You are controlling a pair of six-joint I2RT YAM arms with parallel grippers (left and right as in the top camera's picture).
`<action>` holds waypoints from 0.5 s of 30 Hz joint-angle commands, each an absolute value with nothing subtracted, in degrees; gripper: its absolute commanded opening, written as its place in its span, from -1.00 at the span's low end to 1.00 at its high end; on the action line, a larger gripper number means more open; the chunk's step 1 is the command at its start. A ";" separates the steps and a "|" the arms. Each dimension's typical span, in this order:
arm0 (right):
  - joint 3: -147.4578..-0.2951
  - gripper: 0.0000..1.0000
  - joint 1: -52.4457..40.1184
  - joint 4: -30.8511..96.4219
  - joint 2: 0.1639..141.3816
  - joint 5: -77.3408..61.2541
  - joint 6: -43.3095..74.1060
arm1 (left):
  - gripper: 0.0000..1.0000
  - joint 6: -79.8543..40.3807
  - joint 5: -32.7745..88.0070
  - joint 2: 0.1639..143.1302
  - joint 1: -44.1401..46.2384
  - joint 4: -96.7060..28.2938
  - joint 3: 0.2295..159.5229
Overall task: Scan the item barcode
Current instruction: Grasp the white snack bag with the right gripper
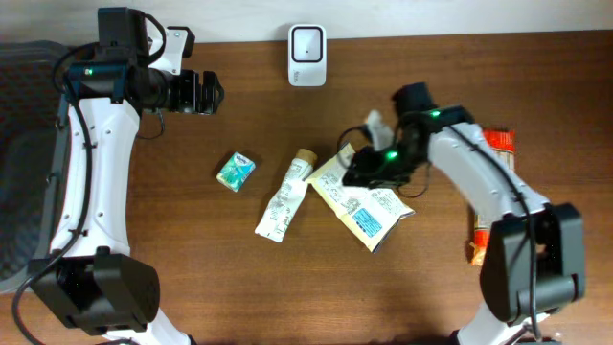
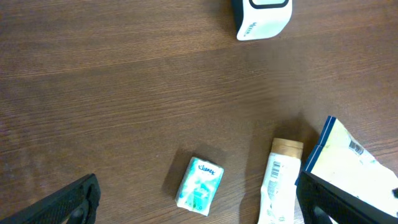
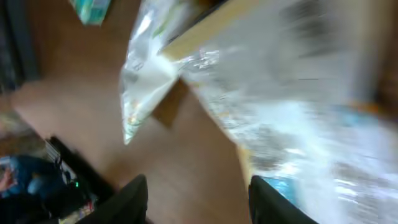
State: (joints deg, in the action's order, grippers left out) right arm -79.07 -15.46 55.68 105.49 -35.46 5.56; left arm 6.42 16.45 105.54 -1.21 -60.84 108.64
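Note:
The white barcode scanner [image 1: 306, 55] stands at the table's back edge and shows in the left wrist view as the scanner [image 2: 262, 17]. A cream packet with a blue label [image 1: 367, 201] lies flat on the table. My right gripper [image 1: 352, 171] hovers over its left end, open, with only bare table between its jaws. In the blurred right wrist view the packet [image 3: 280, 93] fills much of the top and right. My left gripper [image 1: 215, 93] is raised at the back left, wide open and holding nothing; the left gripper [image 2: 196, 186] looks down on the table.
A Kleenex pack [image 1: 235, 171] and a white tube [image 1: 285, 199] lie left of the packet; both show in the left wrist view, the Kleenex pack [image 2: 199, 185] beside the tube [image 2: 280, 180]. Orange packs [image 1: 498, 144] lie under the right arm at the far right.

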 commanded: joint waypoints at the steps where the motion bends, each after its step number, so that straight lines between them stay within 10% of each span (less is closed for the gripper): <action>1: -79.31 0.04 -23.70 55.75 109.78 -30.94 8.05 | 0.98 7.35 16.51 105.41 -1.67 -60.77 108.90; 11: -77.67 0.22 -18.33 64.51 114.10 -3.57 12.73 | 0.98 7.35 16.51 105.41 -1.63 -60.77 108.90; 15: -81.62 0.25 -8.08 64.79 112.79 -15.42 3.88 | 0.98 7.35 16.49 105.41 -1.63 -60.77 108.90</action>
